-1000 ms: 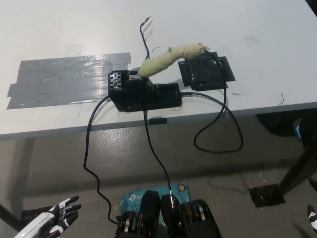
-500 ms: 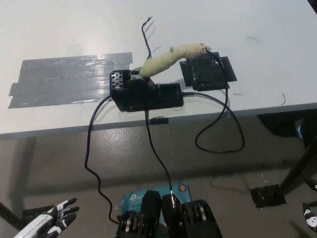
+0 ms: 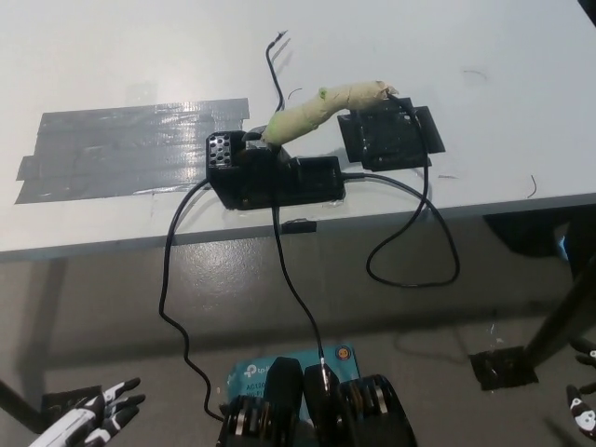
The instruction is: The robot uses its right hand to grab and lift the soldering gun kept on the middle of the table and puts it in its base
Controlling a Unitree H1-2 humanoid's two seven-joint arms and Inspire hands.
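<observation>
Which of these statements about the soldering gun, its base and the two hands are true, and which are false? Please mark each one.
1. The soldering gun sits tilted in the black base. True.
2. The right hand holds the soldering gun. False: it is low at the right edge, far from the gun.
3. The left hand is open at the lower left. True.
4. The grey tape lies right of the base. False: it lies to its left.
</observation>
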